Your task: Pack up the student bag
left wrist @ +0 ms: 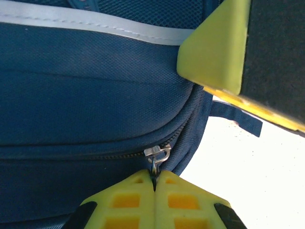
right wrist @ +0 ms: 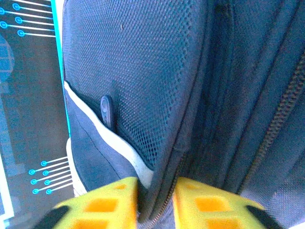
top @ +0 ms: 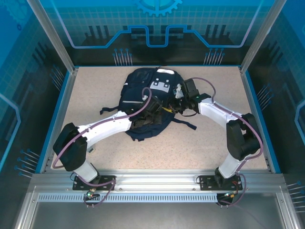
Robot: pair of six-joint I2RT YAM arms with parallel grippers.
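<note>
Arms (top: 107, 126) arched inward over student bag (top: 138, 86)

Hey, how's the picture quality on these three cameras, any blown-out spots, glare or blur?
Left wrist: the table past the student bag is blown out white; the zipper pull is crisp, the left gripper pinching it slightly soft. Right wrist: the bag's mesh is sharp, the right gripper blurred up close. Top external: even light, no harsh glare.
</note>
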